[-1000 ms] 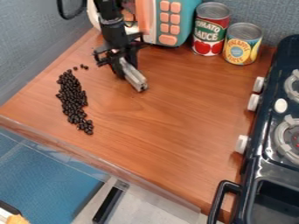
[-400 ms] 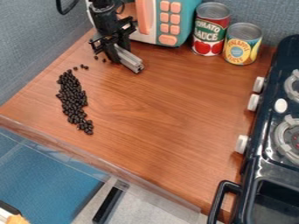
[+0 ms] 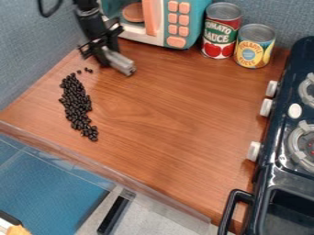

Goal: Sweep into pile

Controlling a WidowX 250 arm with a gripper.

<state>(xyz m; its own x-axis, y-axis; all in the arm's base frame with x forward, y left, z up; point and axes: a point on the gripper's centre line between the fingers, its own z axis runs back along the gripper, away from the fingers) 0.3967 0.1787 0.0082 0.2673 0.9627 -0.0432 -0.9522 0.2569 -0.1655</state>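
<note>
The black gripper hangs at the upper left of the wooden surface, just above and right of the beans' far end. It is shut on a grey bar, which slants down to the right. The dark beans lie in a long, narrow heap near the left side, running from the back toward the front edge. A few loose beans sit just past the heap's far end, close under the gripper. The bar and the heap stand apart.
Behind the gripper stands a teal and orange toy microwave. To its right are a tomato sauce can and a pineapple can. A dark toy stove lines the right side. A clear rim follows the front edge.
The gripper and its grey bar have moved left and toward the back corner, first back, then left. The heap looks the same; a couple of beans seen beside the gripper earlier are now hidden.
</note>
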